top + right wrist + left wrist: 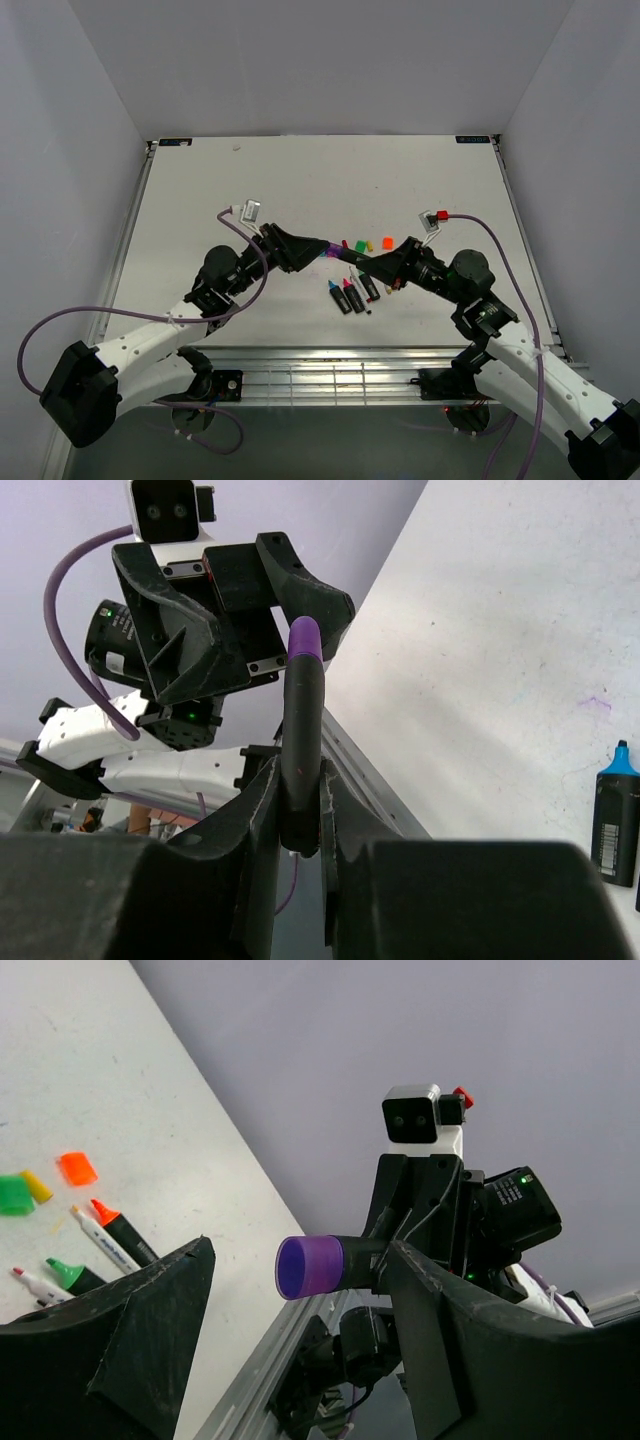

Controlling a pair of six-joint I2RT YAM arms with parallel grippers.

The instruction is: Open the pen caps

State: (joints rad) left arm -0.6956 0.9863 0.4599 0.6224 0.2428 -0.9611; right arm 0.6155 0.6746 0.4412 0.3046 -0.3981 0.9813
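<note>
The right gripper (298,780) is clamping its jaws narrowly on the body of a black marker (300,730), which is pointing up and away from it with the purple cap (304,640) sitting on its far end. The left gripper (300,1250) is facing it from the opposite side with its jaws standing wide, the purple cap lying in the gap between them. One of its fingers (150,1330) is hanging well apart from the cap, while the other is crossing in front of the marker body, and whether it is touching cannot be told. In the top view the two arms are meeting above the middle of the tabletop (300,180), the marker bridging them. Loose caps are lying near one another on the tabletop: an orange cap (77,1168), a yellow cap (37,1186) and a green cap (12,1195), the last two just beside each other. Close to them, uncapped, are lying an orange-tipped marker (125,1232), a green-tipped marker (70,1275) and two thin white pens (100,1242), while a blue-tipped marker (615,810) is showing in the right wrist view
</note>
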